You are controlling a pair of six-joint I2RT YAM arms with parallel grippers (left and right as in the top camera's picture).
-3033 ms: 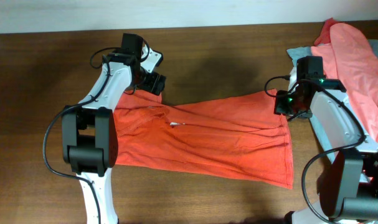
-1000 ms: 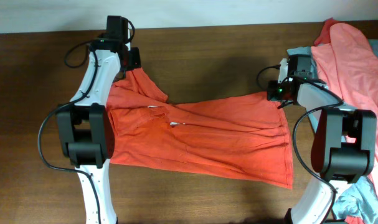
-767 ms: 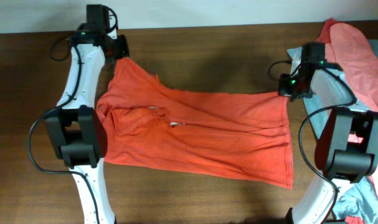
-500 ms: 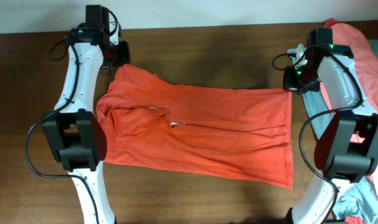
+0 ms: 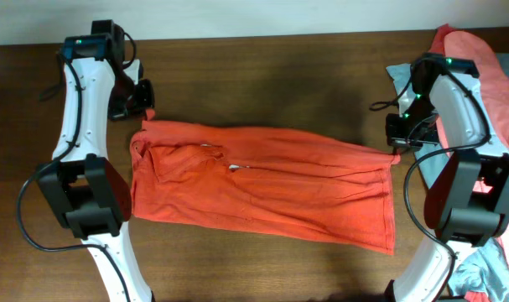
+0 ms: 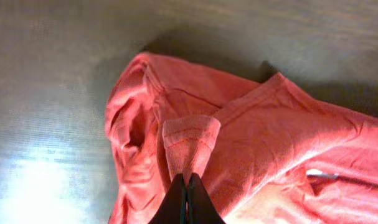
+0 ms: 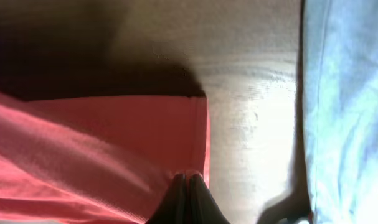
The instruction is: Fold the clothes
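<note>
**Holding the shirt by two far edges**

Status: the orange-red short-sleeved cotton T-shirt [image 5: 262,184] lies spread across the dark wooden desk [image 5: 279,75], bunched and creased at its left end. The left claw [image 6: 185,198] is clenched on a folded sleeve hem. The right claw [image 7: 187,185] is clenched on the far hem corner — both bites look shallow.

Caution: uneven pull could strip either edge free. The grey-blue garment [image 7: 344,93] lies just beside the right claw — snag risk.

a dark brown wooden table [image 5: 279,75] with fine grain fills nearly the whole overhead view, a thin strip of pale wall [image 5: 237,17] running along its far edge, and in the left wrist view a soft white glare [image 6: 27,177] lies on the wood.
</note>
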